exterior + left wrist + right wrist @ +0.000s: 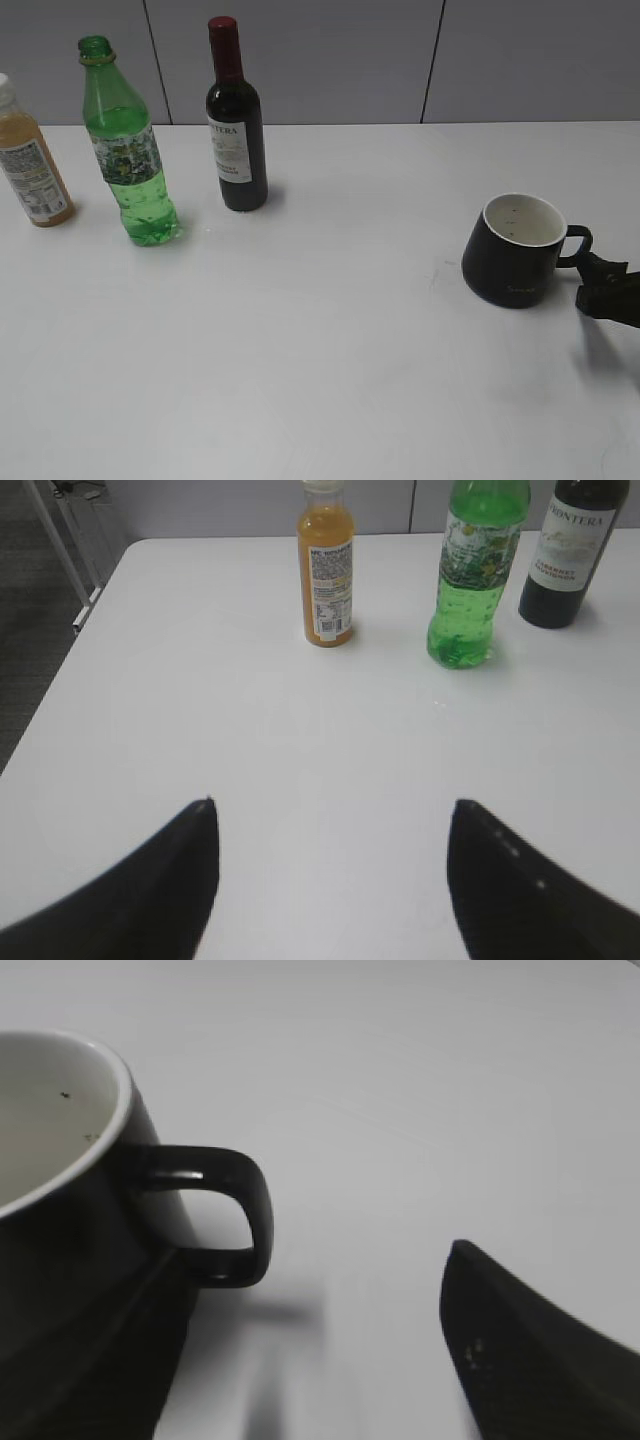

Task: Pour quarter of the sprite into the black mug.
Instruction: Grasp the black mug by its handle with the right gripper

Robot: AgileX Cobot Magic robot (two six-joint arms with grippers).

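The sprite (128, 160), a clear-green bottle with a green cap and a patterned label, stands upright at the back left; it also shows in the left wrist view (472, 580). The black mug (512, 255) with a white inside stands upright at the right, its handle pointing right. My right gripper (600, 280) is open just right of the mug. In the right wrist view the mug handle (225, 1210) lies between the open fingers (315, 1270), untouched by the right finger. My left gripper (333, 808) is open and empty over bare table, well short of the bottles.
A dark wine bottle (236, 125) with a red cap stands right of the sprite. An orange juice bottle (32, 165) stands at the far left. The white table (320, 350) ends at a grey wall behind; its left edge shows in the left wrist view.
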